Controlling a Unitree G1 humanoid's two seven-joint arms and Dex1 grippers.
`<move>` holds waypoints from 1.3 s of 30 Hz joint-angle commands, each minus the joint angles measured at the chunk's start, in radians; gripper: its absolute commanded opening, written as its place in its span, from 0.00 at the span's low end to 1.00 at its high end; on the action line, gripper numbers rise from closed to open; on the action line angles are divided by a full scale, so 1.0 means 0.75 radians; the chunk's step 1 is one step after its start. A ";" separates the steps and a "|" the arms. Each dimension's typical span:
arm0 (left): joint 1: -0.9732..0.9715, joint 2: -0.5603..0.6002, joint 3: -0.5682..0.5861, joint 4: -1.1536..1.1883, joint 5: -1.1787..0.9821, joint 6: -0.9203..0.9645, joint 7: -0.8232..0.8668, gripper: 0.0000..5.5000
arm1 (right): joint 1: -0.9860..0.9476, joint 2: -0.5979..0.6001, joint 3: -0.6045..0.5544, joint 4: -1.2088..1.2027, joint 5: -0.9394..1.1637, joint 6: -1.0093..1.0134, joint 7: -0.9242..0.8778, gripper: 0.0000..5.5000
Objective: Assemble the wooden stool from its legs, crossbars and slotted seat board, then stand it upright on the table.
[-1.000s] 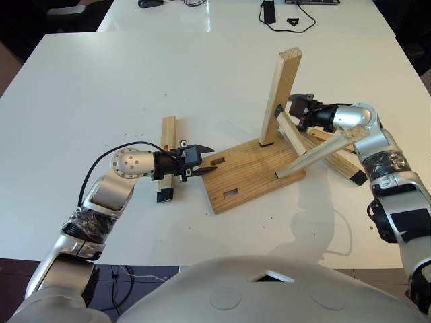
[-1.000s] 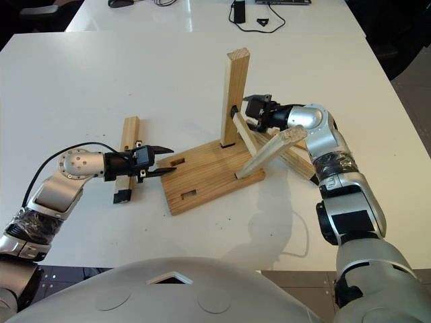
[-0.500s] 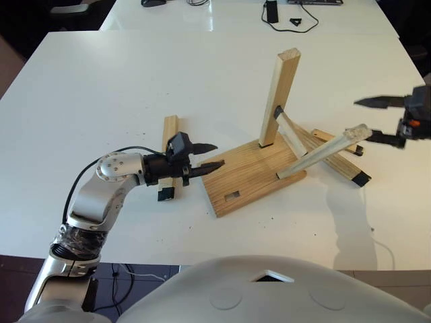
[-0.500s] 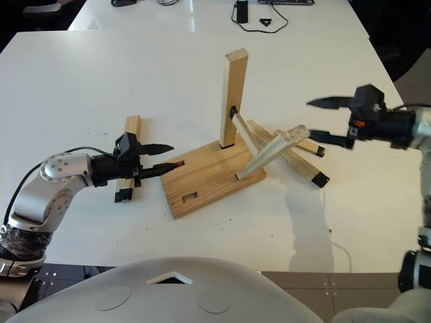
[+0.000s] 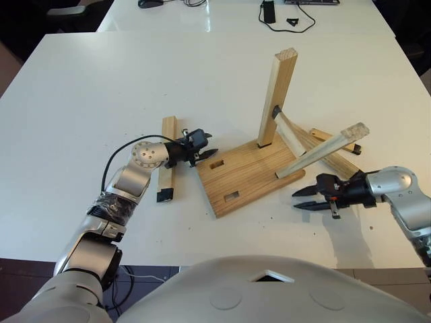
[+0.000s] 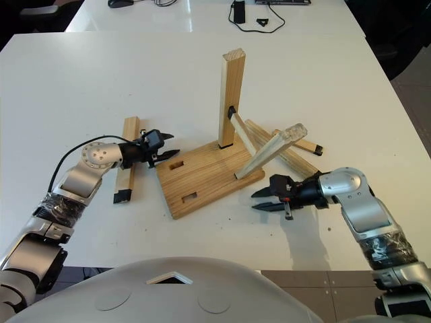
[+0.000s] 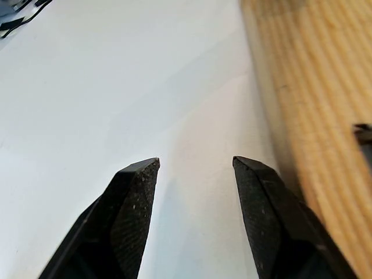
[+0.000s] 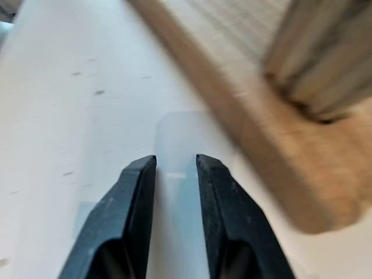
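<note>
The slotted seat board [image 5: 237,179] lies flat mid-table. One leg [image 5: 277,99] stands upright in its far slot, with a short crossbar [image 5: 289,134] angling off it. A second leg [image 5: 324,151] leans in the board's right slot. More wooden pieces [image 5: 337,156] lie behind it on the right. A loose leg [image 5: 167,156] lies to the left of the board. My left gripper [image 5: 209,146] is open at the board's left edge [image 7: 302,104], nothing between its fingers [image 7: 131,192]. My right gripper [image 5: 298,200] hovers low and open off the board's near right corner [image 8: 273,174], empty.
A second white table [image 5: 222,13] stands behind, with cables and small black devices on it. The near edge of the table [image 5: 202,261] runs just in front of the board. Bare tabletop spreads to the far left and beyond the upright leg.
My right gripper left the crossbar by the upright leg, swung out right, then dropped to the board's near right corner. My left gripper shifted slightly along the board's left edge.
</note>
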 commanded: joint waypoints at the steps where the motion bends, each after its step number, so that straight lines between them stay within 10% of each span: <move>1: 0.153 0.114 -0.035 -0.105 0.003 0.050 -0.143 0.43 | -0.174 0.118 0.022 0.136 -0.043 -0.020 -0.106 0.11; 24: 0.380 0.080 0.228 -0.381 -0.083 0.226 0.062 0.43 | -0.432 -0.187 -0.256 0.591 -0.063 -0.199 -0.075 0.00; 39: 0.349 0.048 0.192 -0.328 -0.042 0.210 0.069 0.43 | -0.606 -0.167 -0.148 1.040 -0.204 -0.394 -0.011 0.35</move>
